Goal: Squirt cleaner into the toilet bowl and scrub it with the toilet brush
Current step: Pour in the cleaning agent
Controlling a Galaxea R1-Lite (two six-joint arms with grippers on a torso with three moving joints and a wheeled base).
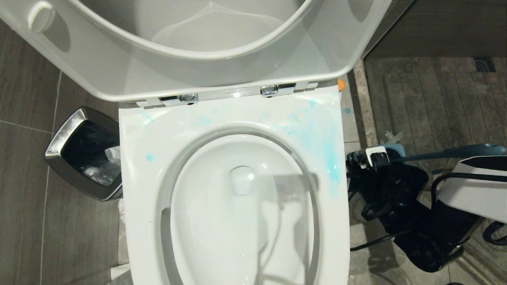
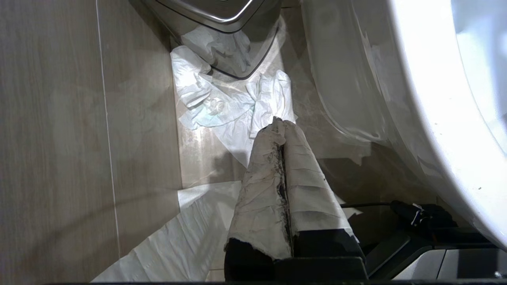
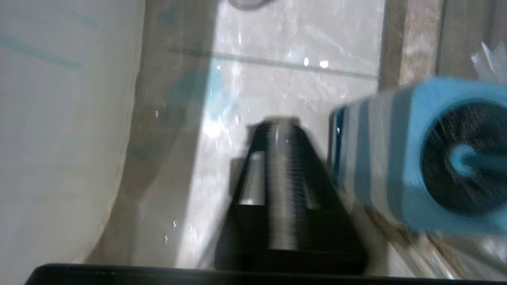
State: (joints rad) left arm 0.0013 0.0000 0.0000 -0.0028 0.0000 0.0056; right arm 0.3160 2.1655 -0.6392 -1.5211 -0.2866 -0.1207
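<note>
From my head, the toilet bowl point(image 1: 237, 206) lies open below me, its seat and lid point(image 1: 206, 51) raised at the far end. Blue smears of cleaner mark the bowl's rim, thickest along its right edge. An orange bottle cap point(image 1: 341, 84) peeks out at the rim's far right corner. Left of the toilet, on the floor, stands the silver-rimmed waste bin point(image 1: 85, 154). On the right of the toilet, down by the floor, hangs my right pincer point(image 1: 366, 158), and the toilet brush point(image 1: 455, 152) sends its blue-grey handle out just past it.

From my left wrist, my left pincer point(image 2: 279, 122) has its paper-wrapped fingers point(image 2: 261, 178) pressed together, gripping nothing, low between the waste bin and the outer wall of the toilet. Crumpled white tissue point(image 2: 222, 103) lies on the floor ahead of it.

From my right wrist, my right pincer point(image 3: 283, 122) hovers over the floor tiles, blurred; I cannot tell how its jaws stand. Just beside it is the striped blue holder point(image 3: 380, 154), with the brush's black bristle head point(image 3: 467, 158) seated inside. The toilet's white wall stands on the other side.
</note>
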